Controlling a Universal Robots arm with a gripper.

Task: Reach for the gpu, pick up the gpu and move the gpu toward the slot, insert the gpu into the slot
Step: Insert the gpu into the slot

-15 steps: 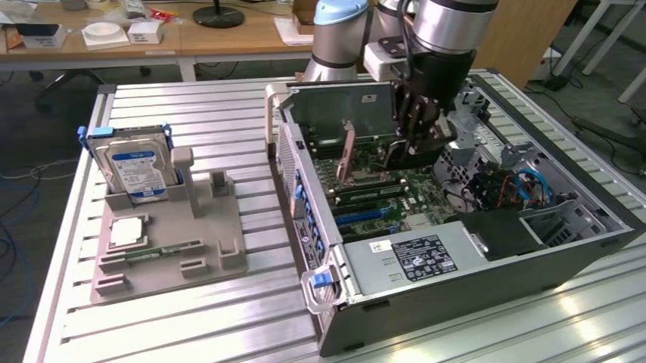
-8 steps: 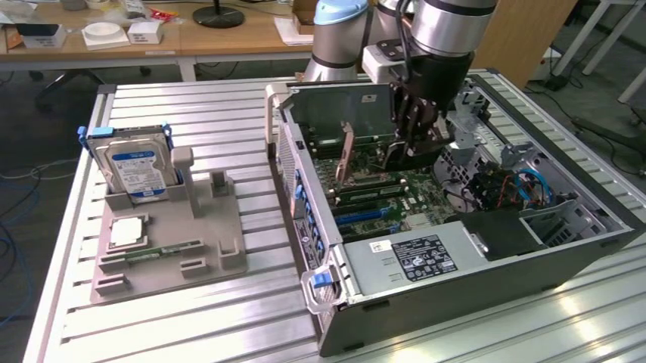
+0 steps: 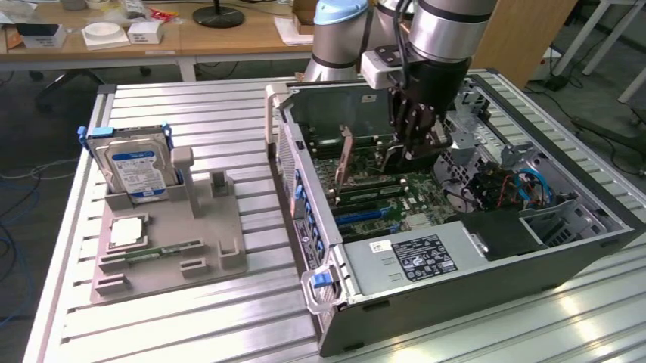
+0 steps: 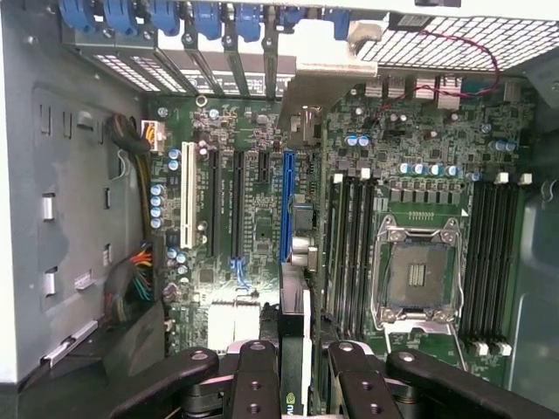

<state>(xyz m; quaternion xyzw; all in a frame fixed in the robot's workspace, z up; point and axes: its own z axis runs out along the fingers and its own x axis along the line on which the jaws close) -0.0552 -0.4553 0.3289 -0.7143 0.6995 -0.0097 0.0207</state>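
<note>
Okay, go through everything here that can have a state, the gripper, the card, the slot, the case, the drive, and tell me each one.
gripper: shut on the gpu.
gpu: held on edge, above the motherboard.
blue slot: empty.
computer case: lying on its side, open.
hard drive: standing upright in the grey holder.
memory stick: standing on its long edge in the holder.
</note>
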